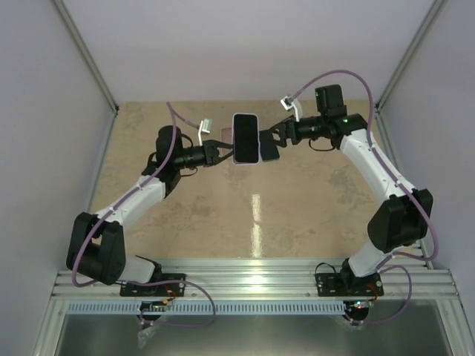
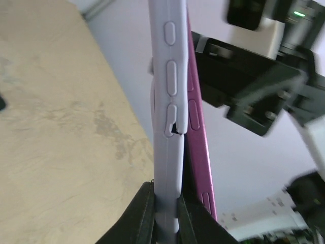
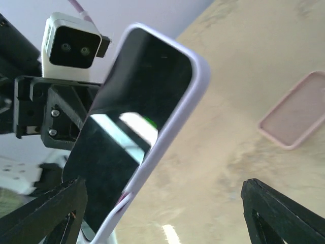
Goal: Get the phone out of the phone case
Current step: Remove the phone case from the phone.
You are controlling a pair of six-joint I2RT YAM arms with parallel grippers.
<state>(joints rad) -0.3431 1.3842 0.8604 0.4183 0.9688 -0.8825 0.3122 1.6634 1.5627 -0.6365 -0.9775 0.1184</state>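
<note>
Pinched tight at the case [image 2: 167, 127] edge by the left jaws, clear of the worktop [image 1: 185, 215], leaving the phone [image 3: 137, 101] exposed to the wide-spread right jaws.

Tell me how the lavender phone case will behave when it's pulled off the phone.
The phone case probably flexes rather than snaps: its side wall bows away from the magenta phone. It looks thin, so likely light. The left gripper pinches just its edge, so it may twist under a pull.
</note>
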